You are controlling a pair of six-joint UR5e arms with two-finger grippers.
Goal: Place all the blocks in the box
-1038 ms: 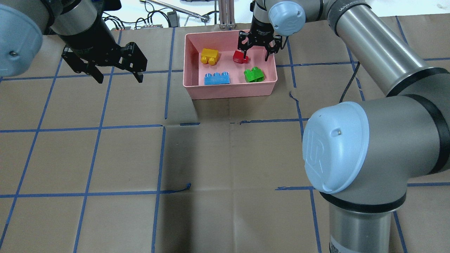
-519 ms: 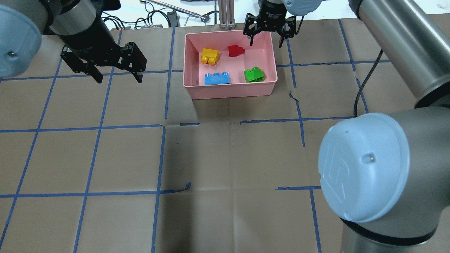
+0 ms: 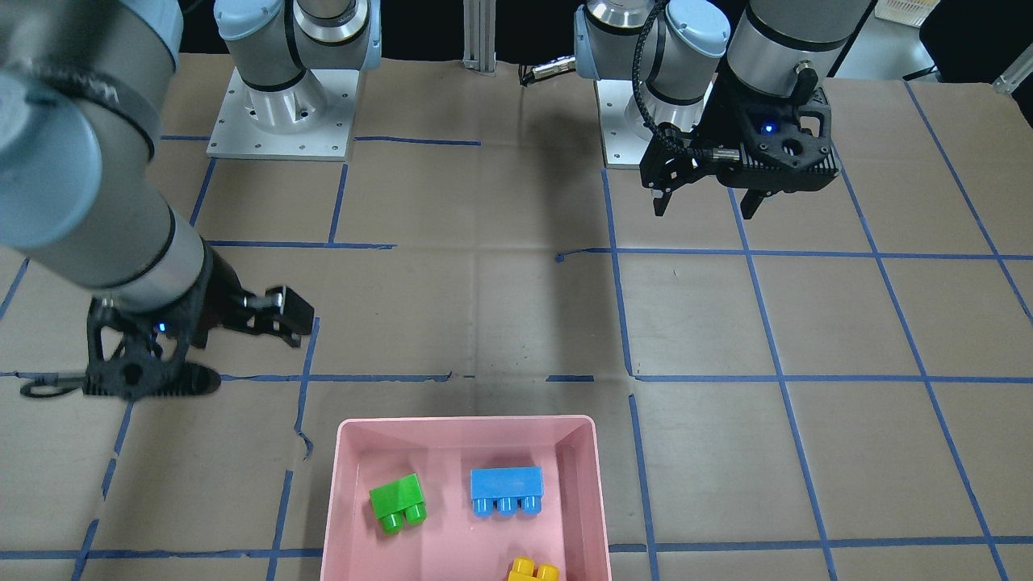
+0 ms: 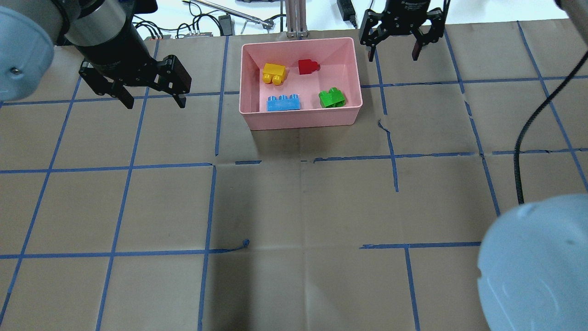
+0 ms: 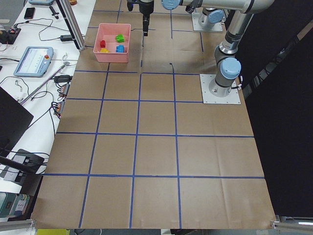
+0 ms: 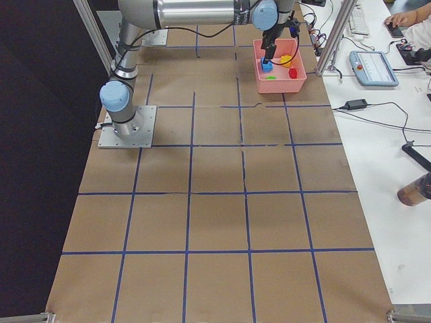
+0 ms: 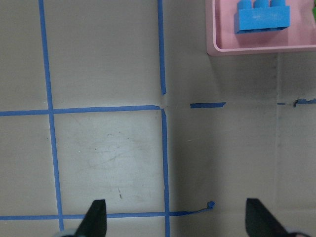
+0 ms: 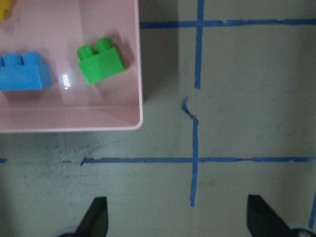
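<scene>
The pink box (image 4: 298, 122) stands at the far middle of the table. In it lie the yellow brick (image 4: 274, 73), the red brick (image 4: 308, 66), the blue brick (image 4: 283, 103) and the green brick (image 4: 332, 97). My right gripper (image 4: 392, 56) is open and empty, in the air just right of the box's far right corner. Its wrist view shows the green brick (image 8: 101, 61) and the box rim (image 8: 74, 123). My left gripper (image 4: 156, 103) is open and empty, in the air left of the box. Its wrist view shows the blue brick (image 7: 260, 17).
The table is covered in brown paper with a blue tape grid. An aluminium post (image 4: 296, 18) stands just behind the box. Cables and devices (image 4: 202, 27) lie past the table's far edge. My right arm's elbow (image 4: 537, 262) fills the near right corner of the overhead view.
My right gripper has left the red brick lying in the box and has moved up and to the right, out past the box's far right corner. My left arm has stayed put.
</scene>
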